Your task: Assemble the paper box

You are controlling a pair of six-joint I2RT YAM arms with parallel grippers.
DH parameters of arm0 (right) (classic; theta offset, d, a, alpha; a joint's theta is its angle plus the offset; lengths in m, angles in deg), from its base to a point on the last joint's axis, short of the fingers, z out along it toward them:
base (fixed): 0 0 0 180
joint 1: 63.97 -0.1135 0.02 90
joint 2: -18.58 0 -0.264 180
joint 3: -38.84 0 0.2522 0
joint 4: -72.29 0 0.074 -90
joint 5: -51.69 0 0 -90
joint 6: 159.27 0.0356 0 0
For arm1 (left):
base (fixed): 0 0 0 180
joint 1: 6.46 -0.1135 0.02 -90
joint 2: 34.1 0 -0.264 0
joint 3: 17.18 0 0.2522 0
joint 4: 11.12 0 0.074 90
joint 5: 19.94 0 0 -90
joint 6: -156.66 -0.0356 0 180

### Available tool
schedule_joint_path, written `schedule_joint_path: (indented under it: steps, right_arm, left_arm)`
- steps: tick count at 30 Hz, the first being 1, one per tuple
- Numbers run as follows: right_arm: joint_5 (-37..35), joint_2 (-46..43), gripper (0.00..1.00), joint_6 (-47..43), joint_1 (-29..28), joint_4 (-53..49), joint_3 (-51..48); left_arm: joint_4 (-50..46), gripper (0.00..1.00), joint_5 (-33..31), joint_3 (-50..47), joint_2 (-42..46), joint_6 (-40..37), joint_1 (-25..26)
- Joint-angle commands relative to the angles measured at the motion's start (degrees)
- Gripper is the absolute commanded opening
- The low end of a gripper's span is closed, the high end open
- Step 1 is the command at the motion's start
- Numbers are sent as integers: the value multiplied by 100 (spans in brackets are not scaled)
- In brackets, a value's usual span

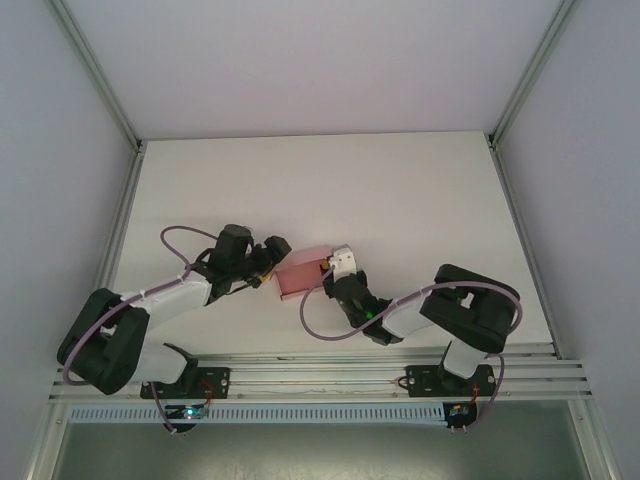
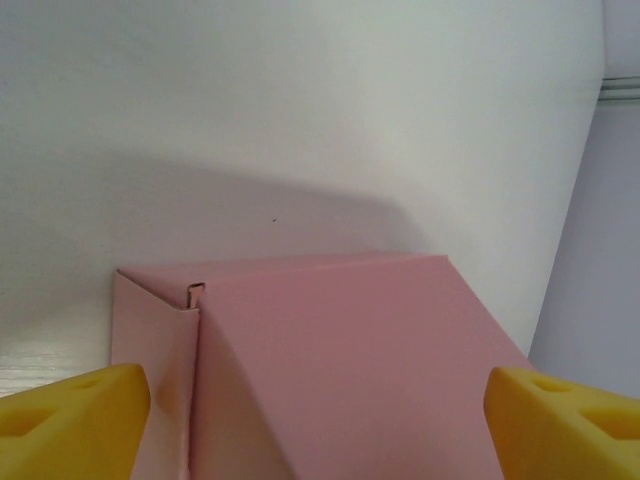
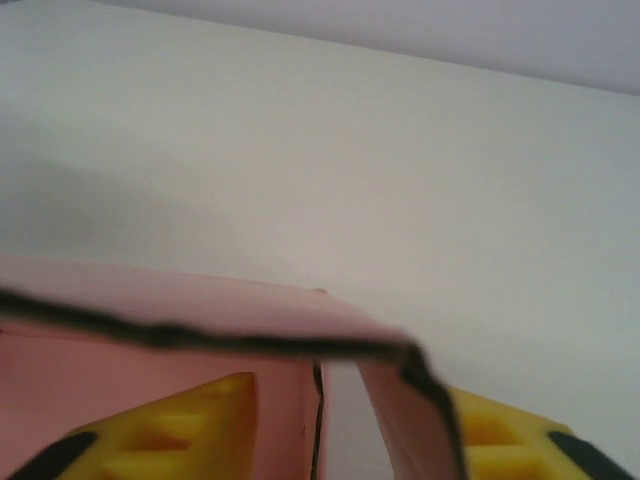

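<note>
We read the paper box (image 1: 302,273) as partly formed: it sits on the white table (image 1: 330,180) near the front edge, between the two arms, with a folded corner and a small tab slot showing in the left wrist view. The left gripper (image 2: 316,418) is spread wide, its yellow fingers (image 2: 70,412) flanking the pink body; we judge it a brace, not a grasp. The right gripper (image 3: 340,440) has one finger on each side of a raised card wall – whether it is actually pinching that wall, we cannot tell. To do this step well we would keep the left side steady against the body and let the right work the wall along its crease slowly, since thin card buckles or slides easily on a smooth top. The surface is bare, matt and evenly lit; pale panels enclose it on three sides, with aluminium posts (image 1: 100,82) at the corners and rails (image 1: 330,365) along the near edge.
</note>
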Motion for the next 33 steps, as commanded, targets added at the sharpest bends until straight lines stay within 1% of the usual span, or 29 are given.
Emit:
schedule_joint_path:
  steps: [1,4,5,6,8,10,12,13,16,19,22,24,27,29,31,33]
  right_arm:
    - [234,-357,48,370,-61,-626,-53]
    - [355,-726,59,586,-58,-1251,-124]
    - [437,-861,61,619,-55,-1526,-121]
    - [550,-990,66,664,-54,-1848,-87]
    - [784,-1213,73,831,-58,-2427,-65]
    - [1128,-1438,84,940,-57,-2879,-101]
    - [1339,-1708,94,1134,-58,-3227,-176]
    - [1357,-1870,98,1237,-59,-3349,-240]
    - [1577,-2553,98,1394,-66,-3525,-477]
    - [1828,-3448,98,1364,-64,-3978,-484]
    - [1620,-4275,98,1288,-50,-4244,-402]
    - [1568,-4545,98,1168,62,-4255,-322]
    - [1844,-4465,98,1037,482,-4480,27]
    - [2011,-4115,98,1069,756,-4547,298]
    - [2172,-3614,98,1079,992,-4421,510]
    - [2525,-3092,98,1050,1236,-4299,726]
  left_arm:
    - [-48,83,-193,-60,113,-216,122]
    - [75,80,-203,-118,22,-224,178]
    - [117,79,-212,-137,-20,-228,193]
    - [159,78,-203,-141,-69,-242,203]
    - [221,75,-189,-157,-157,-242,214]
    - [226,74,-194,-150,-215,-265,215]
    - [222,74,-238,-152,-258,-290,221]
    - [253,73,-241,-166,-282,-312,221]
    - [368,71,-240,-194,-393,-330,232]
    - [471,70,-173,-169,-522,-341,241]
    - [481,69,-140,-115,-626,-404,239]
    - [500,69,-129,-105,-674,-421,247]
    - [537,68,-102,-79,-751,-471,249]
    - [550,68,-70,-46,-821,-509,256]
    - [560,64,-12,3,-909,-582,256]
    - [611,63,87,33,-996,-662,269]
